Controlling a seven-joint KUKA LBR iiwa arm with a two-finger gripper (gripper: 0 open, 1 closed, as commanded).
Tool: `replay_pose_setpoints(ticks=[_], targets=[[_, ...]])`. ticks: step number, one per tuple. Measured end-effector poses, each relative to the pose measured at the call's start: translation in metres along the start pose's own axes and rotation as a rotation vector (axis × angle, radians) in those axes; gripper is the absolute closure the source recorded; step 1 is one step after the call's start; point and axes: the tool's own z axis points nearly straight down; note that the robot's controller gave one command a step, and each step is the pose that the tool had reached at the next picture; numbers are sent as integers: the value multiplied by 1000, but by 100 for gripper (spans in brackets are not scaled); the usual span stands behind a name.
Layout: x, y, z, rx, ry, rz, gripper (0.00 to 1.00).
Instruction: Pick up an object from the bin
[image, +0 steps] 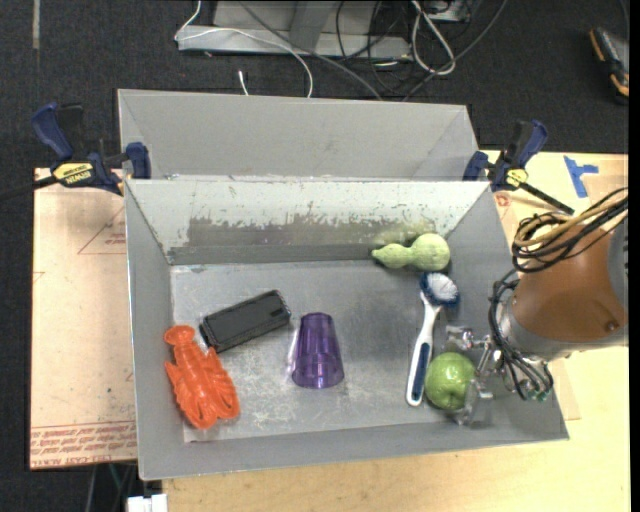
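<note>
My gripper (467, 376) is low in the bin's front right corner, at the right side of a green apple (447, 381). It stands open: one metal finger (462, 339) shows just behind the apple and the other (468, 411) just in front of it, with the apple's right part between them. A white toothbrush with a blue head (424, 345) lies lengthwise directly left of the apple, touching or nearly touching it.
A pale green gourd (413, 253) lies against the back wall. A purple cup (316, 350) lies mid-bin, a black block (245, 320) to its left, and an orange toy lobster (200, 378) at the front left. The arm's orange cover and cables hang over the right rim.
</note>
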Motion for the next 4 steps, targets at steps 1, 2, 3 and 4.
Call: replay_pose_setpoints(ticks=[1, 2, 3, 4], targets=[[0, 17, 5, 5, -18, -99, 0], [-18, 26, 7, 1, -4, -412, 100], [-18, 26, 7, 2, -4, -412, 100], [-16, 28, -33, -4, 4, -411, 100]])
